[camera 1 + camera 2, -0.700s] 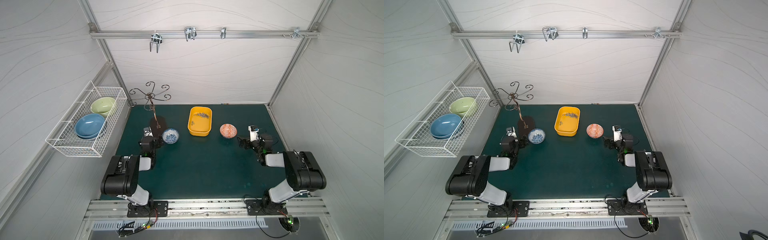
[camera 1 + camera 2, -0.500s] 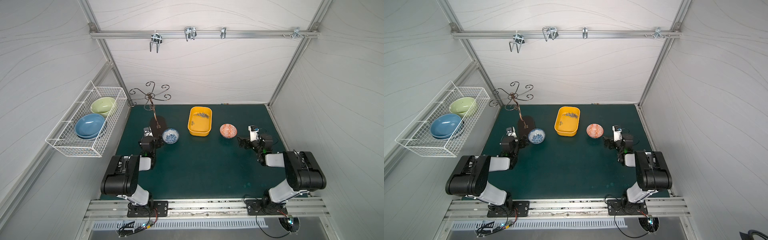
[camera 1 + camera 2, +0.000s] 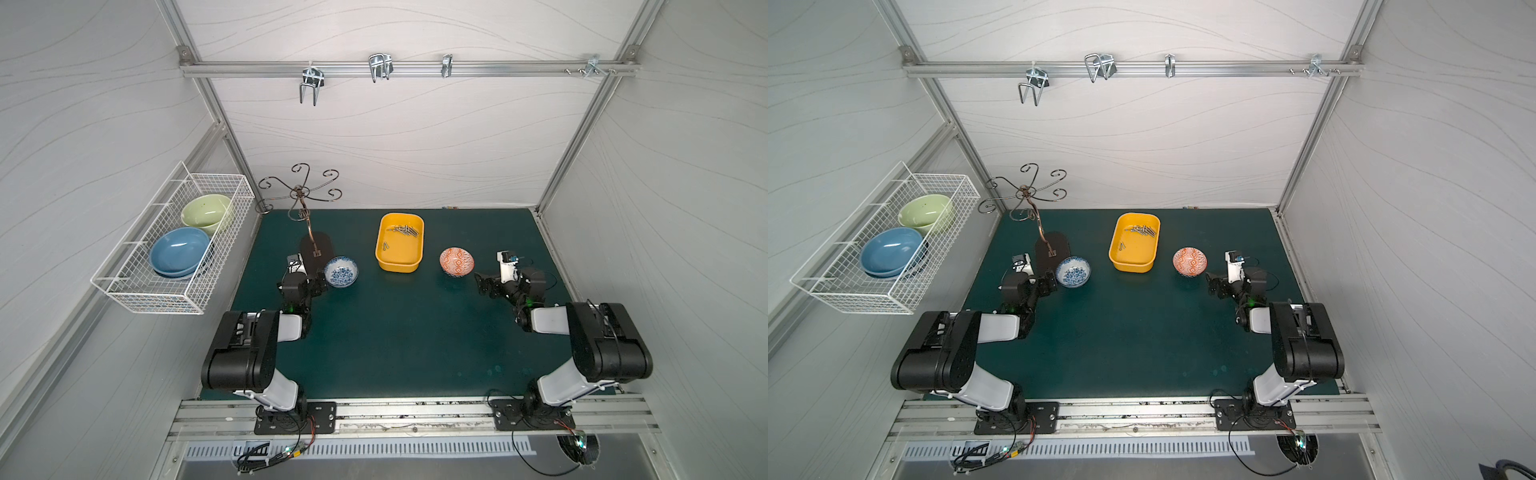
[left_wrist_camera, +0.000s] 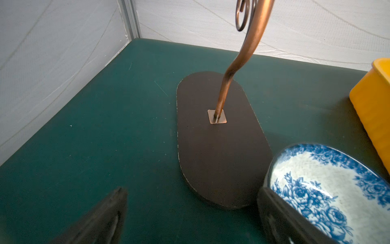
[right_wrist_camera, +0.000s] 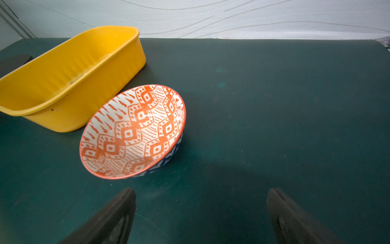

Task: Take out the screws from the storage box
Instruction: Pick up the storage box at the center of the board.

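Note:
The yellow storage box (image 3: 399, 266) (image 3: 1133, 264) stands at the back middle of the green mat. Several silver screws (image 3: 405, 230) (image 3: 1144, 230) lie in its far end, and two more lie by its left wall. In the right wrist view one screw (image 5: 75, 81) shows against the box's inner wall (image 5: 63, 69). My left gripper (image 3: 319, 284) (image 4: 192, 190) hovers low and open beside a blue-patterned bowl (image 3: 341, 271) (image 4: 329, 190), holding nothing. My right gripper (image 3: 483, 285) (image 5: 202, 190) is open and empty, just right of an orange-patterned bowl (image 3: 456, 261) (image 5: 133, 131).
A copper hook stand on a dark oval base (image 3: 316, 249) (image 4: 219, 147) rises right in front of the left gripper. A white wire basket (image 3: 137, 297) on the left wall holds a green and a blue bowl. Both bowls flank the box.

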You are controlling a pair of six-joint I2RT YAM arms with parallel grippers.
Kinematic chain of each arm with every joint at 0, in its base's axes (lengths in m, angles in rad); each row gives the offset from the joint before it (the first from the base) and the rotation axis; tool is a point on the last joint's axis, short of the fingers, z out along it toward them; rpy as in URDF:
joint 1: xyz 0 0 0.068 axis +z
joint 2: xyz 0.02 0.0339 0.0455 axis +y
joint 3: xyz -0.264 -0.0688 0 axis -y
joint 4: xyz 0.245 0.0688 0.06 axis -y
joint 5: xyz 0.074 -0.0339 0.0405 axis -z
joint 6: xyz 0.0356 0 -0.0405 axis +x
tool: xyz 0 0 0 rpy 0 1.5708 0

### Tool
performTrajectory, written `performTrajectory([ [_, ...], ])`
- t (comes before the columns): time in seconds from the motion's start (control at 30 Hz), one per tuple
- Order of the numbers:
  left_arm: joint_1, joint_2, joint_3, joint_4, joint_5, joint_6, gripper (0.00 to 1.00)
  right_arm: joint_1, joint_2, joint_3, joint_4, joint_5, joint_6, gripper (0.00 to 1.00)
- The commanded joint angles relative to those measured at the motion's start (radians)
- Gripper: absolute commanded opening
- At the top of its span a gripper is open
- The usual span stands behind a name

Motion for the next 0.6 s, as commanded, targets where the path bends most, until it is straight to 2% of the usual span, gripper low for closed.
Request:
performTrajectory([
  [0.0, 0.007, 0.002, 0.003, 0.044, 0.011, -0.002, 1.0, -0.006, 0.0, 0.006, 0.003, -0.017, 0.006, 0.99],
  [0.1, 0.007, -0.002, -0.001, 0.048, 0.013, -0.002, 1.0, -0.001, -0.001, 0.002, 0.007, -0.004, 0.007, 0.99],
  [0.17, 0.007, -0.011, 0.003, 0.042, -0.037, -0.015, 1.0, 0.043, -0.028, 0.005, -0.014, 0.156, 0.012, 0.99],
  [0.2, 0.008, -0.039, 0.016, -0.021, -0.053, -0.033, 1.0, 0.069, -0.071, 0.017, -0.079, 0.222, 0.002, 0.99],
  [0.27, 0.008, -0.088, 0.051, -0.135, -0.092, -0.049, 1.0, 0.136, -0.154, 0.055, -0.204, 0.322, -0.041, 0.99],
  [0.37, 0.008, -0.123, 0.091, -0.239, -0.102, -0.064, 1.0, 0.202, -0.196, 0.11, -0.304, 0.434, -0.056, 0.99],
  [0.57, 0.008, -0.215, 0.131, -0.377, -0.108, -0.102, 1.0, 0.202, -0.368, 0.161, -0.448, 0.321, 0.032, 0.99],
])
